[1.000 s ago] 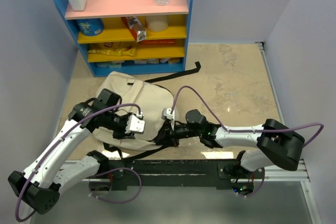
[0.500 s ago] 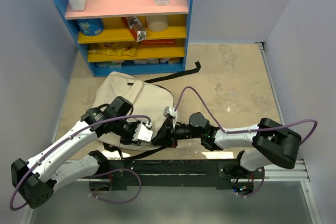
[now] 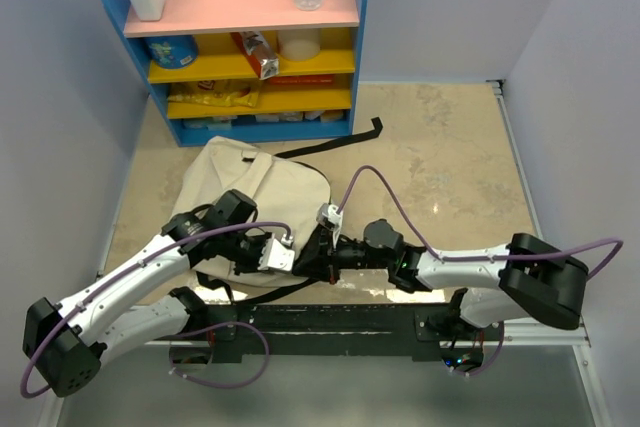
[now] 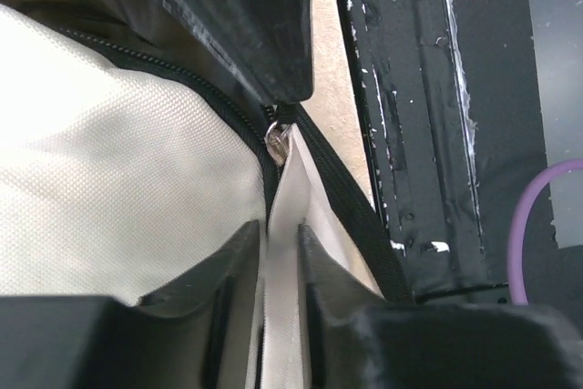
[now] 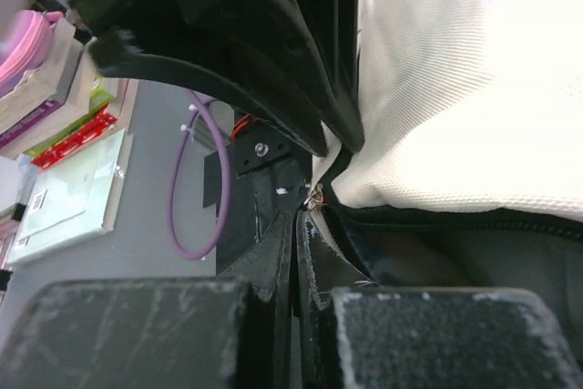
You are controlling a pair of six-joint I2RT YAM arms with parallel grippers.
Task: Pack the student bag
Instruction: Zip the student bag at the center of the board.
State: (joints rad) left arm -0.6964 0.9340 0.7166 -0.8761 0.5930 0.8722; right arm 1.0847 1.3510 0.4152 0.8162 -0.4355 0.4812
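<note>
Cream student bag (image 3: 255, 187) lies centre-left on the worktop (image 3: 440, 147), stretching up-frame from both arms' jaws at its near edge: left jaws are closing on its fabric, right jaws clenched at the zipper pull (image 5: 314, 196).

Seen from above, we lose both sets of fingertips where the left gripper (image 3: 283, 255) and right gripper (image 3: 322, 257) meet over the near edge of the student bag (image 3: 262, 182). The shelf (image 3: 358, 17) is cropped at the top. The white strip (image 4: 284, 225) leaves the left wrist view's bottom edge. Whether the right fingers (image 5: 273, 261) pinch anything, we cannot tell.
</note>
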